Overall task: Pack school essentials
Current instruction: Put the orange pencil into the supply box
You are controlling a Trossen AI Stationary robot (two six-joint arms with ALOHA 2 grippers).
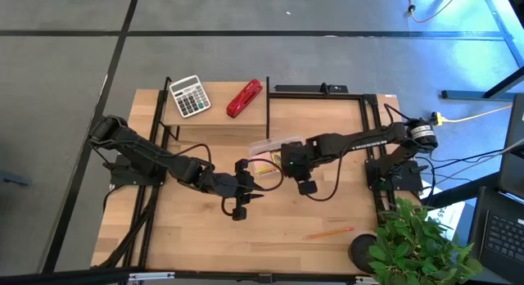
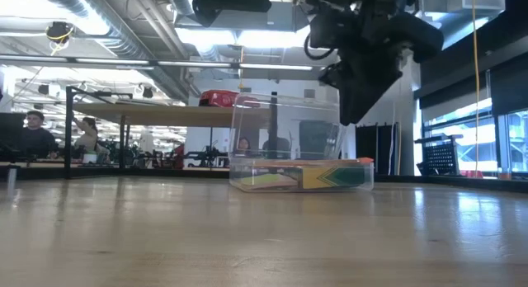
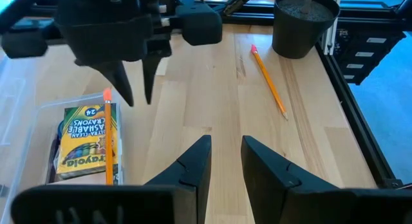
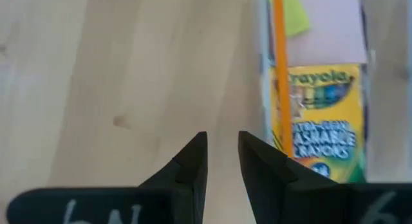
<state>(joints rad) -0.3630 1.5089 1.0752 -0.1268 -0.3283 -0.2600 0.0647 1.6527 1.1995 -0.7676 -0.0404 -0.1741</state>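
A clear plastic box stands on the table's middle. In it lie the yellow-green crayon box, an orange pencil on top of it, and a pink sticky-note pad. A second orange pencil lies flat on the table near the near edge. My right gripper hovers just right of the box, narrowly open and empty. My left gripper hovers on the near-left side of the box, narrowly open and empty. Scissors, yellow block and pen do not show.
A grey-white calculator and a red stapler sit on a raised shelf at the far side. A dark plant pot with a green plant stands at the near right corner. Bare wood lies along the near edge.
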